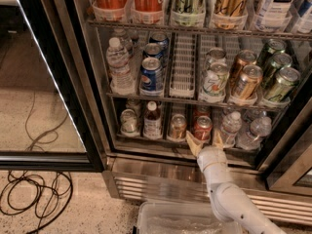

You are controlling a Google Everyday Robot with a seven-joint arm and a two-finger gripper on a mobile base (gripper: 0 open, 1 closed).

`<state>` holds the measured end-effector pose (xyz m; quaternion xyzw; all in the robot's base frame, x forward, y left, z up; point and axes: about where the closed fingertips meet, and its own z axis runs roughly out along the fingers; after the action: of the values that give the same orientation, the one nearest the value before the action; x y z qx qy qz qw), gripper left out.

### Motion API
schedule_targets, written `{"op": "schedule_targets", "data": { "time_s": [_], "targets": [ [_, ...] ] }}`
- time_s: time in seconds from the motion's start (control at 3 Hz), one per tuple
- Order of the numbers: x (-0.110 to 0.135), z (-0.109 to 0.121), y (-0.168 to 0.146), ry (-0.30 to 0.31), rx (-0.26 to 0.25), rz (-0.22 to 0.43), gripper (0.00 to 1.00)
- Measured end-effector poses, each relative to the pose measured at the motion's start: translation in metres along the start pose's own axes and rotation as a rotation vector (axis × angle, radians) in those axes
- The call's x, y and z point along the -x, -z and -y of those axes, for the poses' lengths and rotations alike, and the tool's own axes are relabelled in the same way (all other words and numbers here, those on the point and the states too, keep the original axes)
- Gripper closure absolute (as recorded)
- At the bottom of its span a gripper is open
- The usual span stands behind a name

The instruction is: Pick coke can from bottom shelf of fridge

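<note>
The fridge (92, 130) stands open with wire racks of drinks. On the bottom shelf (161, 139) a red coke can (203, 127) stands at the front of its lane, another red can behind it. A copper-gold can (177, 126) stands in the lane to its left. My gripper (204, 141) is open just in front of and below the coke can, its pale fingertips (193, 143) spread to either side of the can's base, not closed on it.
Water bottles (229, 128) stand right of the coke can, a small brown bottle (152, 121) and a pale can (128, 122) to the left. A blue Pepsi can (151, 75) is on the rack above. A clear plastic bin (165, 219) and black cables (34, 199) lie on the floor.
</note>
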<state>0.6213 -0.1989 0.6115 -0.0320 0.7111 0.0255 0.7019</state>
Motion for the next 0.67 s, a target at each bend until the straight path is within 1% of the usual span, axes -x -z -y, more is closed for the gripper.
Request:
{"op": "schedule_targets", "data": {
  "time_s": [0.33,0.67],
  "targets": [
    [0.0042,0.0111,-0.0087,0.028,-0.037,0.031,0.29],
    [0.0075,0.0154,-0.0158,0.045,-0.051,0.053,0.29]
  ]
}}
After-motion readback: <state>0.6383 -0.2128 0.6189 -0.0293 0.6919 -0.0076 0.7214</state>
